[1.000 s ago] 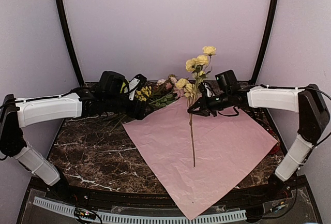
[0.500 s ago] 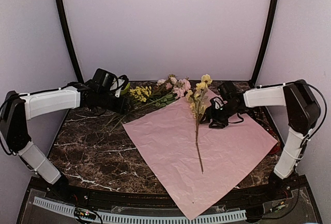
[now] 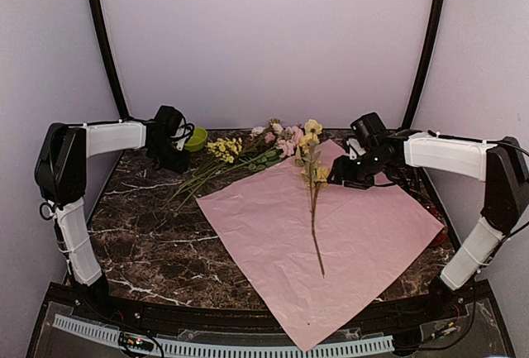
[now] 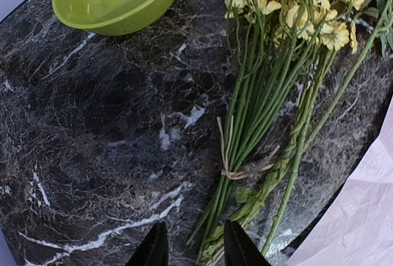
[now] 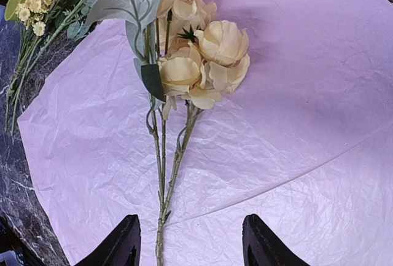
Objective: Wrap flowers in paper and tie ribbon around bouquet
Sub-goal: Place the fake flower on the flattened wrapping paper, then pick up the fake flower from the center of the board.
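While both arms reach toward the back of the marble table (image 3: pixel 149 234), your paper (image 3: pixel 372 226) takes up most of it. It lies flat as a diamond, softly creased, no fold in it, and its near corner reaches over the table's front edge.

The main bunch of flowers (image 3: pixel 244 153) is off the paper, on bare marble just past its back-left edge. Heads point to the back, stems trail left and toward you.

One yellow-rose stem (image 3: pixel 313 209) lies on the paper. Its blooms are by the back corner, next to the pink heads, and its stalk runs down the middle toward you.

The green bowl (image 3: pixel 197 138) sits back-left, just beside the left arm's wrist.

The right gripper (image 5: pixel 191 244) is over the paper just right of the yellow blooms. Its fingers are part-way apart, and the stalk passes between them unpinched.

The left gripper (image 4: pixel 193 250) hovers by the bunch's cut ends, fingers part-way apart, nothing clamped.

A thin twine tie (image 4: pixel 236 171) binds the green stems.
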Robot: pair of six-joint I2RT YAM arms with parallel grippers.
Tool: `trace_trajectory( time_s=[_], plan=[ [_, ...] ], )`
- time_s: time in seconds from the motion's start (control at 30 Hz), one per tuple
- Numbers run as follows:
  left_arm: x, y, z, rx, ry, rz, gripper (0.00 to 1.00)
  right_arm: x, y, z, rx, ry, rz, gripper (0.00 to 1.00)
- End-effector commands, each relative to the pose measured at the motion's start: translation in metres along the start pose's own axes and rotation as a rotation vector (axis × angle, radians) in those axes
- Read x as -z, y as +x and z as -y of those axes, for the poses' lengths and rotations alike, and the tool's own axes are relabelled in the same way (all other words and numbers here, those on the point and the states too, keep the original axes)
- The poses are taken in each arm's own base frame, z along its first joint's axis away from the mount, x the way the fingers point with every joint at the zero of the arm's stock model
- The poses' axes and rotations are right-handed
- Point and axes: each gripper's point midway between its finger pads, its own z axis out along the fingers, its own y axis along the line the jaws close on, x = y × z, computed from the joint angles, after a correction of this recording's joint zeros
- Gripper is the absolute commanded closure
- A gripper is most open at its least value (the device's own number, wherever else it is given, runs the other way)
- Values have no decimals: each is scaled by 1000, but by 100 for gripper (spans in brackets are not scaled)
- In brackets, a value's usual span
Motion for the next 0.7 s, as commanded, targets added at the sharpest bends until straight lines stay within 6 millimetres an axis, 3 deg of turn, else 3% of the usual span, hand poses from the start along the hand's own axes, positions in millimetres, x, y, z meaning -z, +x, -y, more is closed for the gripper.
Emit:
trace_trajectory(
  time_s=[0.0, 0.2, 0.4, 0.57, 0.67],
  plan=[
    [20, 22, 1, -60, 63, -120, 65, 0, -2, 6, 26, 53, -1, 43],
    [2, 59, 7, -69, 111, -283, 61, -5, -2, 0, 33, 30, -10, 43],
    [-12, 71, -1, -70, 56, -334, 63, -7, -1, 0, 49, 47, -24, 43],
    [-25, 76, -5, -74, 26, -346, 77, -7, 2, -2, 50, 32, -32, 43],
    [-27, 82, -6, -66, 14, -366, 97, -7, 3, -4, 50, 27, -33, 43]
  ],
)
